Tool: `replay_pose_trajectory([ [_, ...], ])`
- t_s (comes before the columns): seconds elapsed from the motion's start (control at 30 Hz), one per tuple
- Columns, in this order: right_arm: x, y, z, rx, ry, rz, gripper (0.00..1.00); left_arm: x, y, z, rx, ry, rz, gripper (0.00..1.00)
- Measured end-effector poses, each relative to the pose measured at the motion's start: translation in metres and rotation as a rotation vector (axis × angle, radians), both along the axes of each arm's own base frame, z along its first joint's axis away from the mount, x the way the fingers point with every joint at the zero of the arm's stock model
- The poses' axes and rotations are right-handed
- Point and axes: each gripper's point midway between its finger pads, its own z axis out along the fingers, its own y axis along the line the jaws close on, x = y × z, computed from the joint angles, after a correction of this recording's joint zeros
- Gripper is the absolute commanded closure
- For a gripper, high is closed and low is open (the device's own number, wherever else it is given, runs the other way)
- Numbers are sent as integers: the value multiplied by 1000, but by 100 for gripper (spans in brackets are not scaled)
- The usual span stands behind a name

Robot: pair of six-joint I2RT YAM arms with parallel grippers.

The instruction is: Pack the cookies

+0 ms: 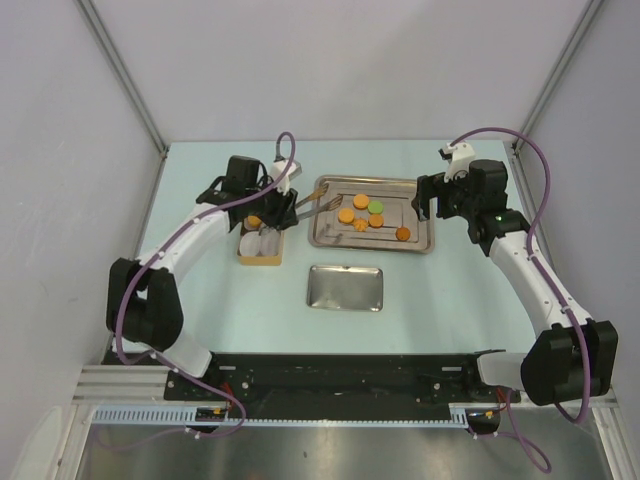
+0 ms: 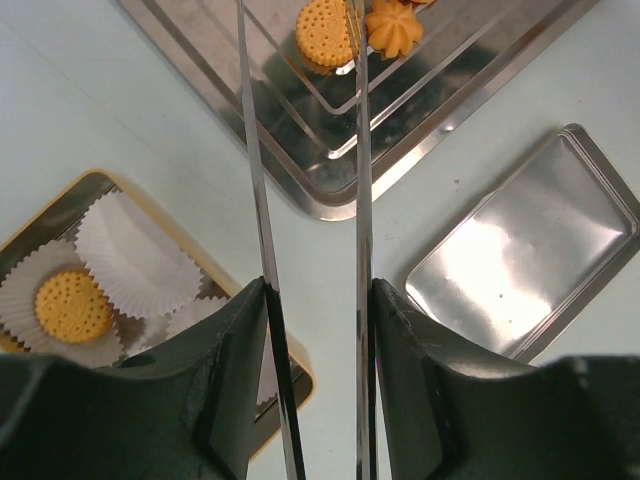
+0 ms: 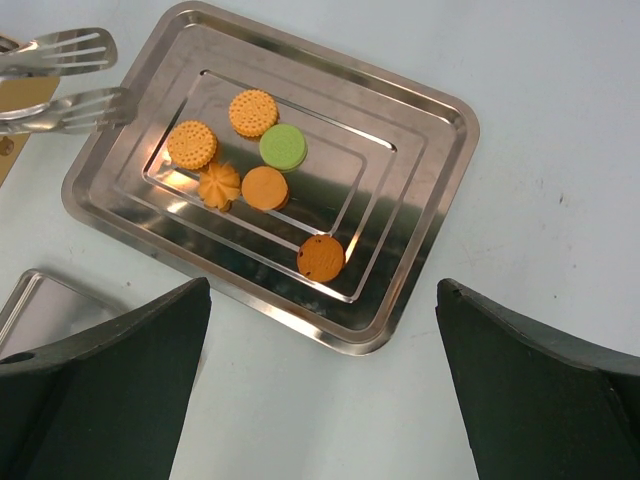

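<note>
On the left rim of the big tray [image 3: 430, 110], by its far corner, hang the two tips of the tongs [image 3: 70, 108]. The tips are apart and nothing is between them. The left gripper [image 2: 318, 300] is squeezed part way in on the handles of the tongs and holds them. The tongs point from the left gripper straight across toward the right side of the tray.

Six cookies [image 3: 265, 187] lie flat in the middle of the tray. Most are orange, one is green [image 3: 283, 146], and one is shaped like a flower [image 3: 219, 184]. The nearest cookie [image 3: 192, 144] is a round orange one, just to the right of the tips and a little toward the near edge. I think the tongs must reach that way and go down over it. The flower one touches it or nearly does, so it could get bumped.

The right gripper [image 3: 322, 290] is over the tray's right edge. Its jaws are spread wide and hold nothing. The left arm is the nearer one.

At the left side of the table sits a box [image 2: 95, 182] with white paper cups [image 2: 135, 262]. One cookie in the box [image 2: 72, 305] rests in a cup. A small shiny lid [image 2: 520, 260] lies on the table in front of the tray, out of the way.
</note>
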Motion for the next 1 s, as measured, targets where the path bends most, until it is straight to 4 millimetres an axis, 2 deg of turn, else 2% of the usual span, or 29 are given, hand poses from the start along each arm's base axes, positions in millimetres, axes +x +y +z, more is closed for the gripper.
replay_pose_trajectory([
  [0.2, 1, -1, -1, -1, 2, -2, 0, -2, -16, -9, -5, 26, -25, 50],
  [0.33, 2, -1, -4, -4, 11, -5, 0, -4, -27, -8, -17, 30, -50, 50],
  [0.53, 4, -5, -7, -10, 17, -21, 0, -6, -54, -9, -21, 21, -110, 50],
  [0.77, 5, -12, -7, -10, 17, -39, 0, -14, -84, -24, -9, 50, -178, 50],
  [1.0, 6, -13, -7, -10, 17, -42, 0, -16, -100, -33, -2, 70, -205, 50],
])
